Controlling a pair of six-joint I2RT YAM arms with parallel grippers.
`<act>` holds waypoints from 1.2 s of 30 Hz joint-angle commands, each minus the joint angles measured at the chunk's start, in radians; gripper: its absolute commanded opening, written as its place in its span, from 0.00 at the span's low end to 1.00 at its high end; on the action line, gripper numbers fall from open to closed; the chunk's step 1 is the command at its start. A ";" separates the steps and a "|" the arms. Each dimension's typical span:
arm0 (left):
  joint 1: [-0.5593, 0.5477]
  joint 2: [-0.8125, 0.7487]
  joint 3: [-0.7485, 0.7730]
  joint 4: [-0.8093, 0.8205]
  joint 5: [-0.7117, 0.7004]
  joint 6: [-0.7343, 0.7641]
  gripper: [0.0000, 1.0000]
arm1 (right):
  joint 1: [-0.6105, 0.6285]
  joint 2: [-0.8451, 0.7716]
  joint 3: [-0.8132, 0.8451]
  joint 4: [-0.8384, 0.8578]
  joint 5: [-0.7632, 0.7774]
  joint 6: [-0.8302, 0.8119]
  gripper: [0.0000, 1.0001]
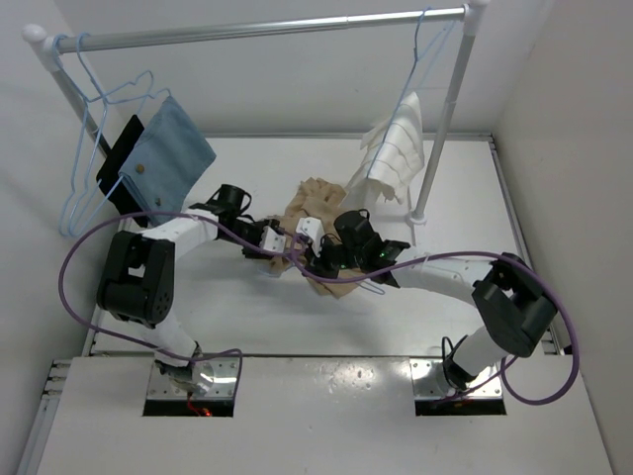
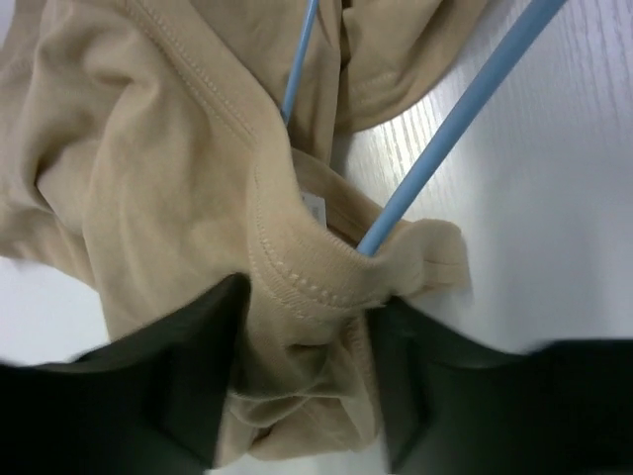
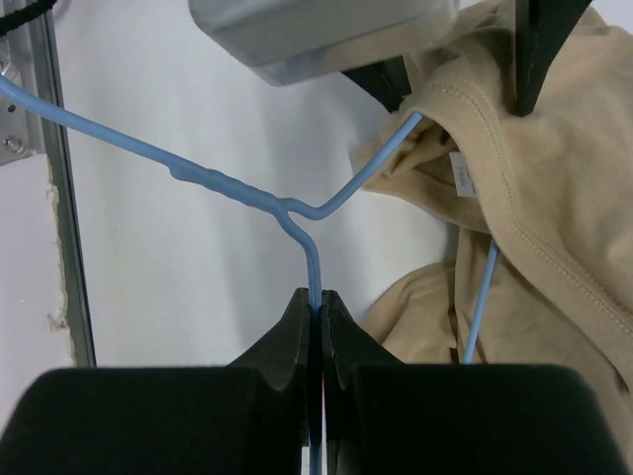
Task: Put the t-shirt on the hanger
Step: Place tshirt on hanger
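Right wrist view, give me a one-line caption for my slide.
Right gripper pinches the pale-blue hanger by one arm near the neck, with the other arm inside the tan t-shirt at its collar.

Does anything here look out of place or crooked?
Yes: the t-shirt lies bunched in a heap on the table, with only one arm of the hanger pushed in through its collar; the other arm sticks out. Nothing looks torn.
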 commanded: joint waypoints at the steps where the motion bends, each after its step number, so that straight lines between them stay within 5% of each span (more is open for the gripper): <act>1: -0.021 0.009 0.000 0.035 0.076 -0.012 0.53 | -0.009 0.019 0.055 0.059 -0.037 0.005 0.00; 2: -0.021 0.018 0.000 0.035 0.076 -0.029 0.44 | -0.009 0.020 0.065 0.048 -0.037 0.005 0.00; 3: -0.021 0.018 0.011 0.035 0.076 -0.061 0.22 | -0.009 0.029 0.074 0.038 -0.037 0.005 0.00; 6: -0.021 0.006 0.036 0.035 0.064 -0.130 0.00 | -0.009 0.039 0.074 0.037 -0.047 -0.006 0.00; 10: -0.021 -0.036 0.048 -0.056 0.028 -0.112 0.00 | -0.009 0.049 0.083 0.050 -0.034 0.026 0.00; 13: -0.021 -0.111 0.010 -0.103 -0.022 -0.031 0.00 | -0.009 0.004 0.105 0.028 -0.013 0.046 0.26; 14: -0.021 -0.134 -0.007 -0.103 -0.047 -0.008 0.00 | -0.009 -0.012 0.105 0.028 0.001 0.046 0.42; 17: -0.021 -0.221 -0.091 -0.090 -0.079 0.098 0.00 | 0.002 -0.089 0.071 -0.024 0.052 0.009 0.60; 24: -0.031 -0.301 -0.180 -0.070 -0.136 0.077 0.00 | 0.002 -0.296 -0.075 -0.024 0.122 0.058 0.65; 30: -0.049 -0.387 -0.268 -0.060 -0.180 0.230 0.00 | -0.009 -0.369 -0.118 0.044 0.269 0.242 0.69; 36: -0.060 -0.435 -0.308 -0.051 -0.180 0.206 0.00 | -0.009 -0.022 0.129 -0.212 0.384 0.278 0.69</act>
